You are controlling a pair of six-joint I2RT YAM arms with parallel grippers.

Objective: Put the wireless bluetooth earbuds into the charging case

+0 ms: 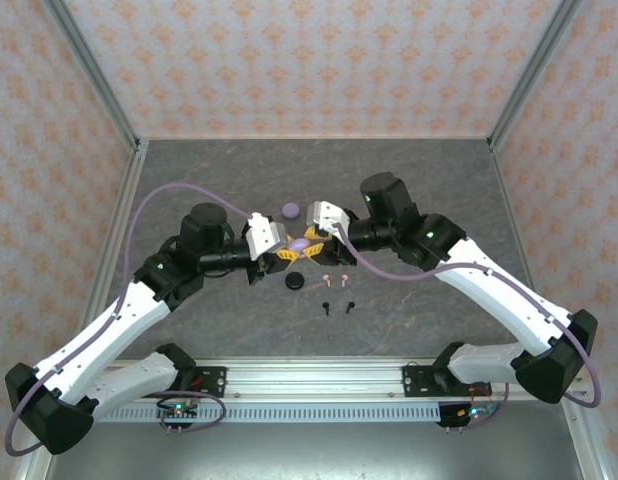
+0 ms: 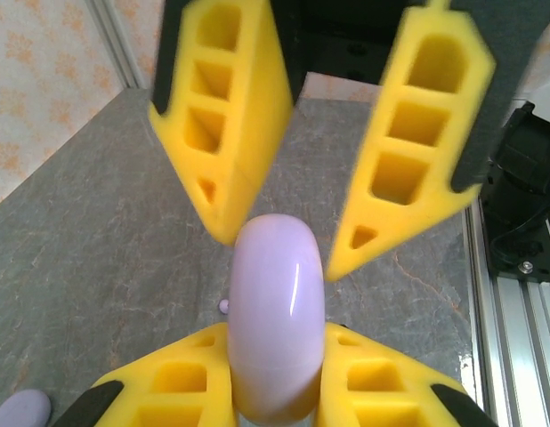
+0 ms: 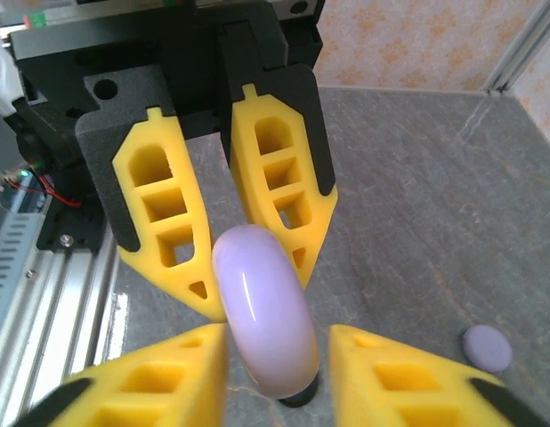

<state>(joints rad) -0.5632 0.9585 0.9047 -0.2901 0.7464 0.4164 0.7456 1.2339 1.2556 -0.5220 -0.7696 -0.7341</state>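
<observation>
We see a grey table [image 1: 439, 190]. From its black disc [image 1: 295, 283]: lilac disc [image 1: 290, 209] at 12 o'clock, pink buds [image 1: 327, 278] at 3, black buds [image 1: 328, 307] at 4.

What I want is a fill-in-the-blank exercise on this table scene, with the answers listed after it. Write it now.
1. The left hand grips a rounded case whose colour is ___.
2. The disc lying on the table nearest the arm bases is coloured ___.
3. Just right of that disc lie two earbuds coloured ___.
4. The black earbuds on the table number ___.
Missing words: lilac; black; pink; two.
</observation>
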